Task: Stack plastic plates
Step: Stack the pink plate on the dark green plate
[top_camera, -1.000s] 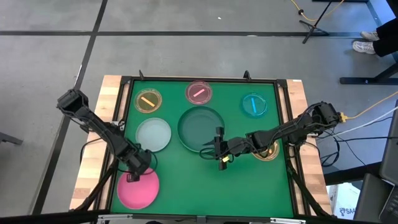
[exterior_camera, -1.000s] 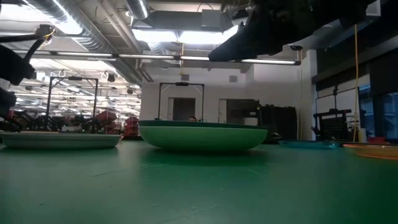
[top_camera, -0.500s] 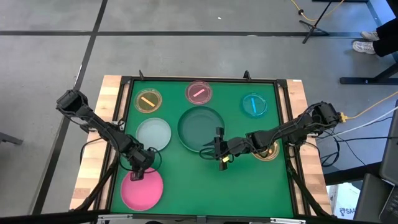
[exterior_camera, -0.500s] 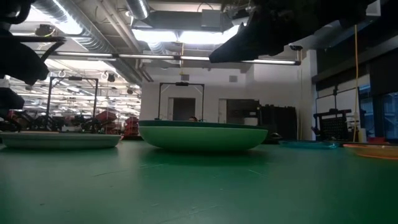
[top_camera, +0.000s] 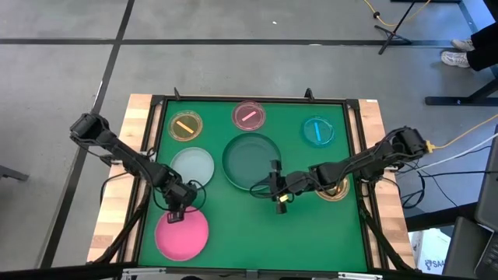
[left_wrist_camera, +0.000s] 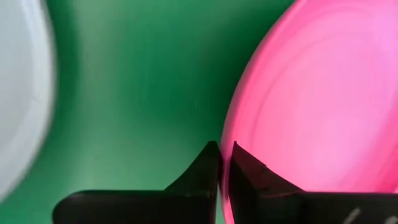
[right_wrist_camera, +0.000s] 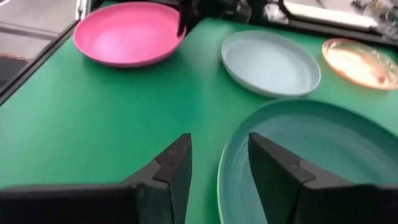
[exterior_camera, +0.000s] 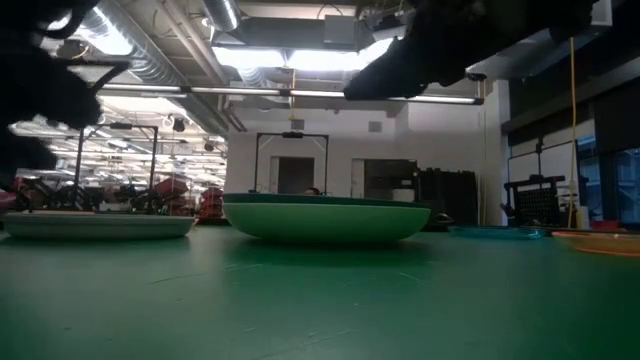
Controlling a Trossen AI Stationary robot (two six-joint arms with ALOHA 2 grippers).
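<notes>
Gripping one hot pink plate [top_camera: 182, 236], left gripper [top_camera: 176, 215], six plates resting.

Apart from brand lettering on the white box at lower right, we found no text, label, brand, number or sign that could be read in any of the views, neither on the plates nor on the counter nor in the room behind it.
</notes>
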